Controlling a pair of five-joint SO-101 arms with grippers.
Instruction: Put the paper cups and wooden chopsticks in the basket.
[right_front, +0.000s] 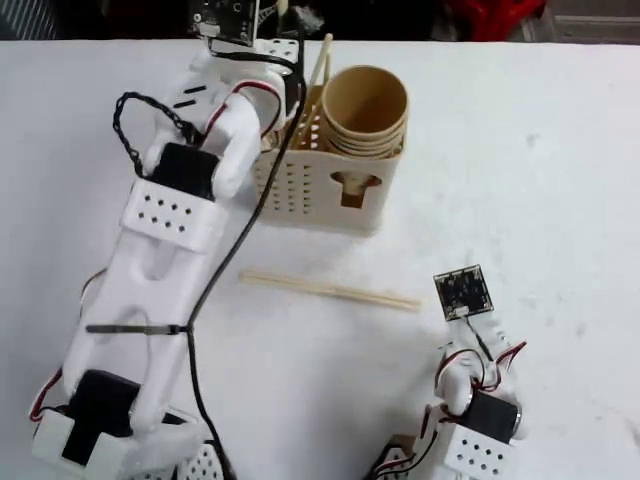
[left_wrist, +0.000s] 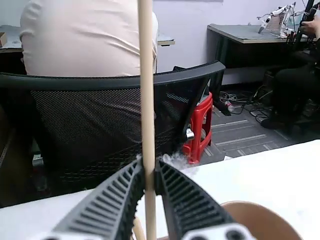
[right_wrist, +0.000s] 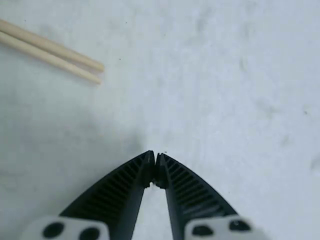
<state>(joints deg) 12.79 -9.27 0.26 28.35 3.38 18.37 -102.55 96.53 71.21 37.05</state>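
so the left gripper (left_wrist: 149, 172) is clamped on one upright chopstick (left_wrist: 146, 75) by the basket (right_front: 300, 185) at top centre, the right gripper (right_wrist: 155, 162) is pinched shut on nothing, and the loose pair (right_front: 330, 290) mid-frame looks light, stiff and roll-prone, so I'd grab it mid-length.

Cream basket (right_front: 300, 195) patterned with rows of small holes; tan paper cups (right_front: 365, 100); pale wood chopsticks (right_front: 330, 291); white table (right_front: 560, 180); black ribbed right gripper (right_wrist: 155, 169).
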